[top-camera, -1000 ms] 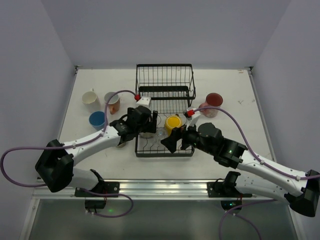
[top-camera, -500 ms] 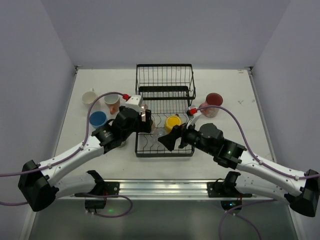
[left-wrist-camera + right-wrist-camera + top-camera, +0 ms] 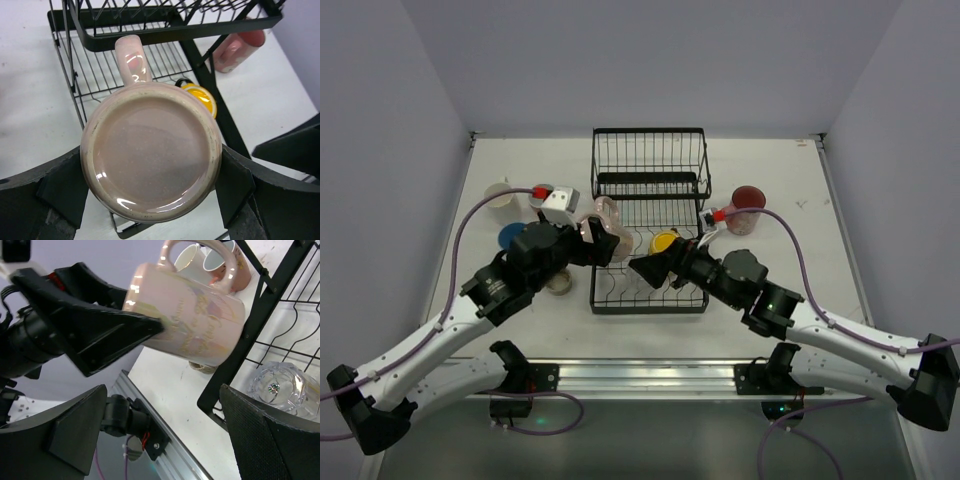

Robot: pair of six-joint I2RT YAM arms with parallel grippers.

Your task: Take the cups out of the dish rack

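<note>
One pink mug (image 3: 150, 160) clamped in my left claw (image 3: 592, 243), in the air at the rack's (image 3: 648, 178) left edge | step: bringing it to the right claw | right claw (image 3: 650, 268) apart over the lower tier, near glass (image 3: 280, 382) and yellow cup (image 3: 665, 242) | next: right claw grips mug, left lets go.

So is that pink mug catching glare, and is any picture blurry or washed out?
Left wrist view: the pink mug fills the frame, small white glints on its glazed base and handle, nothing washed out. Right wrist view: streaky glare along the mug's side, a sparkle on the clear glass. Top view: soft even light, faint shadows, all sharp.
</note>
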